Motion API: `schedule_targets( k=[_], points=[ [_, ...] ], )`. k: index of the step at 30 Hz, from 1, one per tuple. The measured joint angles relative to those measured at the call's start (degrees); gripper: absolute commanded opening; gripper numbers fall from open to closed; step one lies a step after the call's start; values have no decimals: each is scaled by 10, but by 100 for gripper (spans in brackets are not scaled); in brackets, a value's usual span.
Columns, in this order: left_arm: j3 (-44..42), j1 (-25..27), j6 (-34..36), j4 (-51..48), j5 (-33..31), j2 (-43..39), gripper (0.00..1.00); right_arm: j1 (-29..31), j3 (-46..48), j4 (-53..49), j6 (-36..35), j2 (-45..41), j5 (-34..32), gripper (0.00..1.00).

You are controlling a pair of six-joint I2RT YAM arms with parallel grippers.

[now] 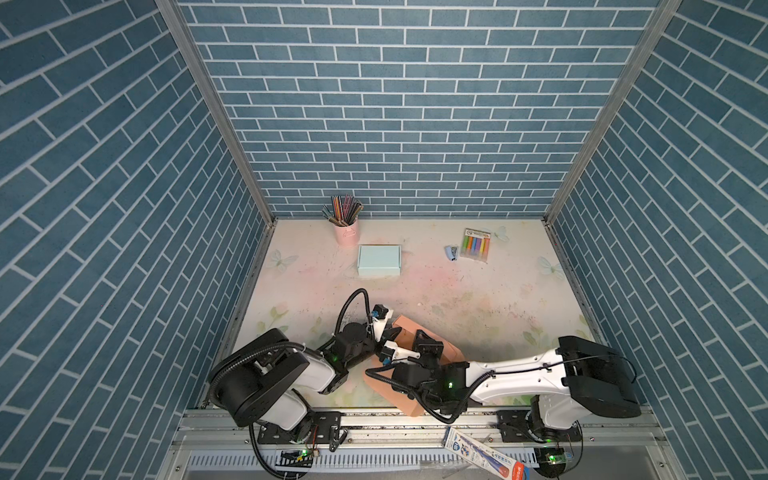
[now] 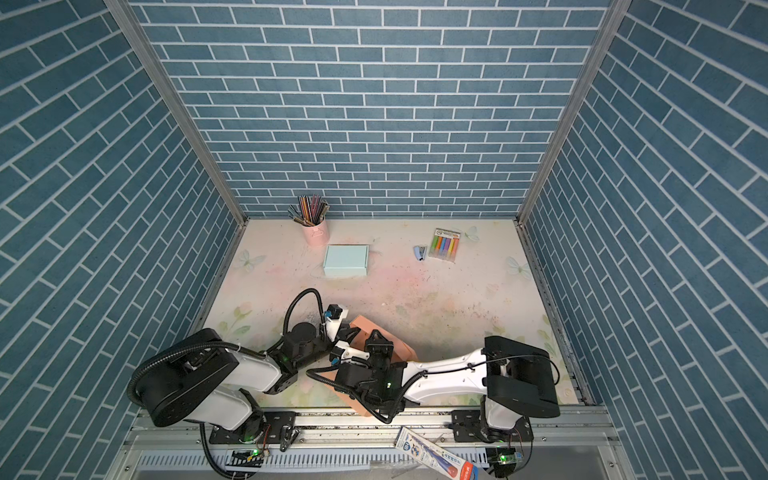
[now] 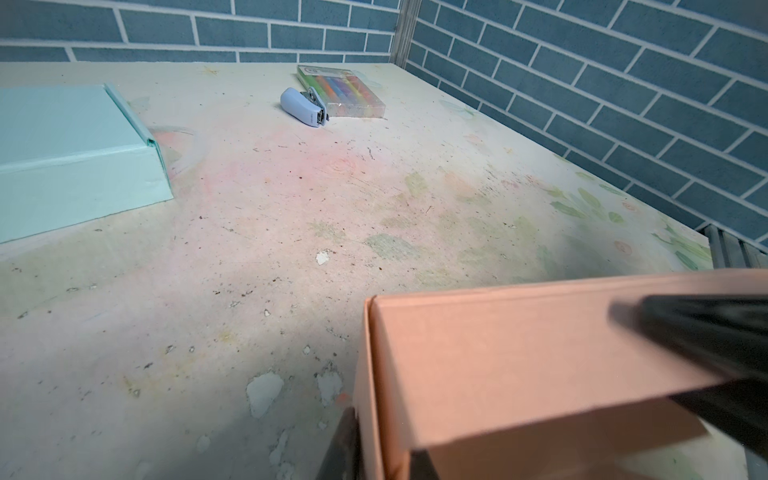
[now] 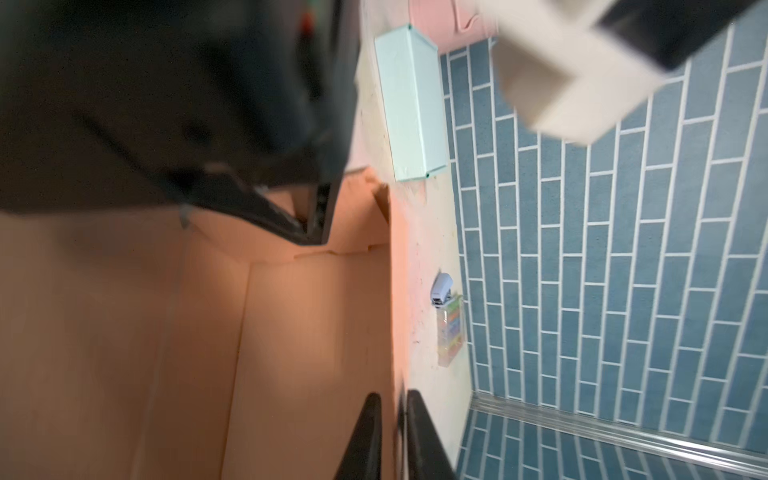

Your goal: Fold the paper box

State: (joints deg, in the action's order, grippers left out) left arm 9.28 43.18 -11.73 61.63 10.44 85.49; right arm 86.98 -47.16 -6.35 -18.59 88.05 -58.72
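Top views: high overhead, looking down, sharing whole desk (image 1: 457, 299). Wrist views: close at paper box (image 3: 519, 374), sharing it, stapler (image 3: 303, 106).

blue brick-pattern walls (image 1: 407, 104) fill the upper frame; a pale, floral, scuffed tabletop (image 1: 457, 299) sits lower centre, evenly lit.

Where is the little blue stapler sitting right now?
In both top views the stapler lies toward the back of the table, right of centre, just beside the left edge of the marker pack.

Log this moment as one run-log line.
object: orange cardboard box, partly folded | left gripper: jaws astride its corner | right gripper: jaws astride its wall | grip: unclear
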Motion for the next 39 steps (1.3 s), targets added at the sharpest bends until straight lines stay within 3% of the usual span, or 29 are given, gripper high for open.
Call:
schedule_targets(
  k=[7,9,12,14,17,20,22,30,39],
  points=[
    [-3,0,7,-1,-14,-8,16,8,21,-5,83,-127,61,34],
    [-6,0,11,-4,-19,-16,16,8,31,-5,107,-166,80,42],
    [-6,0,17,-9,-27,-29,16,-9,45,34,141,-235,149,49],
    [-6,2,23,-14,-32,-36,16,-50,51,64,177,-277,211,49],
    [-6,5,32,-22,-42,-45,16,-174,50,103,251,-301,321,49],
    [-5,10,40,-31,-52,-50,16,-276,50,115,320,-276,420,49],
    [-2,12,46,-38,-58,-50,16,-304,50,116,352,-241,466,49],
    [11,35,63,-43,-83,-30,16,-311,48,116,423,-101,602,45],
    [15,48,63,-34,-111,-3,16,-324,47,154,474,-59,673,37]
  ],
)
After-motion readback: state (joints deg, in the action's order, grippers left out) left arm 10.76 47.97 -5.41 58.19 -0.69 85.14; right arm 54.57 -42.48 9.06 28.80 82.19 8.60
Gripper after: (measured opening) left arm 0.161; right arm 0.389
